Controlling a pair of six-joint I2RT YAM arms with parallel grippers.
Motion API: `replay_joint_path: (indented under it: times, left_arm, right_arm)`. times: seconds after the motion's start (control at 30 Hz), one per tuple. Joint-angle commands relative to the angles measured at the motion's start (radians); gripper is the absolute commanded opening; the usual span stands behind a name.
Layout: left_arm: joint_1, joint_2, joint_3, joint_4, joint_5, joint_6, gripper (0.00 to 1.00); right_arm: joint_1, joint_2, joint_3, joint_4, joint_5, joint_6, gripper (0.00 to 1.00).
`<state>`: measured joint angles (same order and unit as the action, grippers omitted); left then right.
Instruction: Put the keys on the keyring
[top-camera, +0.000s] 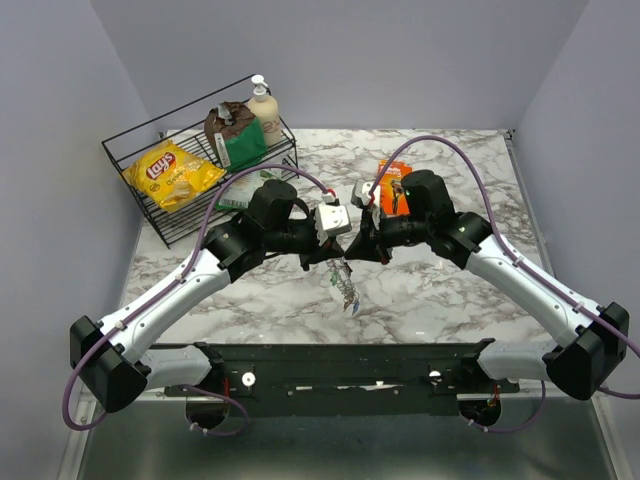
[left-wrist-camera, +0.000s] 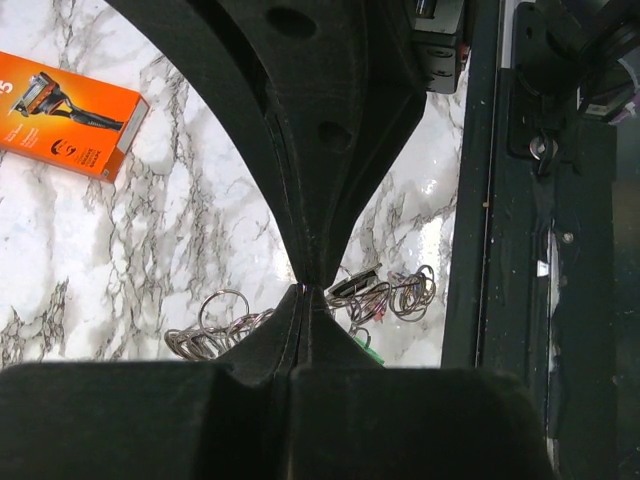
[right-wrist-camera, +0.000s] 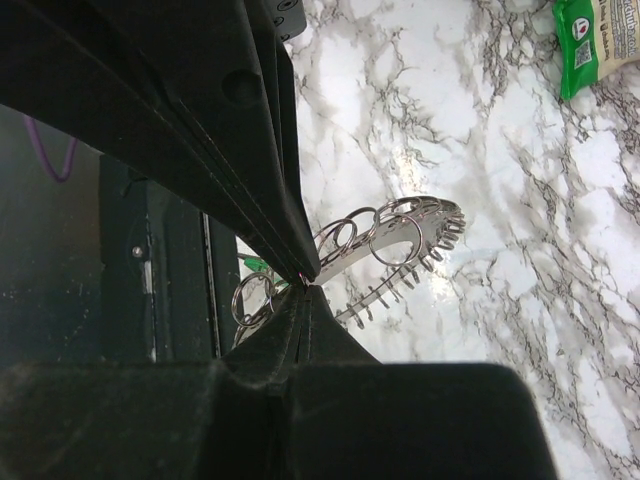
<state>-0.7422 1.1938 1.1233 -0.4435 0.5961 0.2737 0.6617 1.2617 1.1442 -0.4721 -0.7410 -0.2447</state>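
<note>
Left gripper (left-wrist-camera: 310, 290) and right gripper (right-wrist-camera: 305, 280) both clenched on the keyring (top-camera: 343, 285), tips close together, ring hanging well above the marble worktop (top-camera: 430, 300), orange box (left-wrist-camera: 70, 115) beyond.

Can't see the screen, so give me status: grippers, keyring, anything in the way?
Left gripper shut on keyring. Right gripper shut on it too. Keyring hangs between them. Orange box well clear.

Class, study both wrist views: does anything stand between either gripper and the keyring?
Nothing visible does. The left gripper and the right gripper are both shut on the keyring itself, which sits between them over the marble table.
</note>
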Motion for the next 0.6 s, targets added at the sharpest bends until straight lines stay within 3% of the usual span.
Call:
replay_joint_path:
  times: [0.0, 0.17, 0.4, 0.57]
  left_arm:
    - [-0.005, 0.007, 0.004, 0.017, 0.025, 0.001, 0.0]
    - [-0.005, -0.017, -0.042, 0.081, 0.028, -0.034, 0.0]
    - [-0.005, -0.105, -0.177, 0.297, -0.004, -0.16, 0.0]
    - [-0.005, -0.18, -0.279, 0.439, -0.027, -0.228, 0.0]
  right_arm:
    - [0.006, -0.03, -0.009, 0.035, 0.005, -0.002, 0.0]
    - [0.006, -0.036, -0.018, 0.064, 0.011, 0.01, 0.03]
    - [0.006, -0.045, -0.021, 0.113, 0.023, 0.056, 0.37]
    - [0.006, -0.087, -0.034, 0.162, 0.066, 0.087, 0.52]
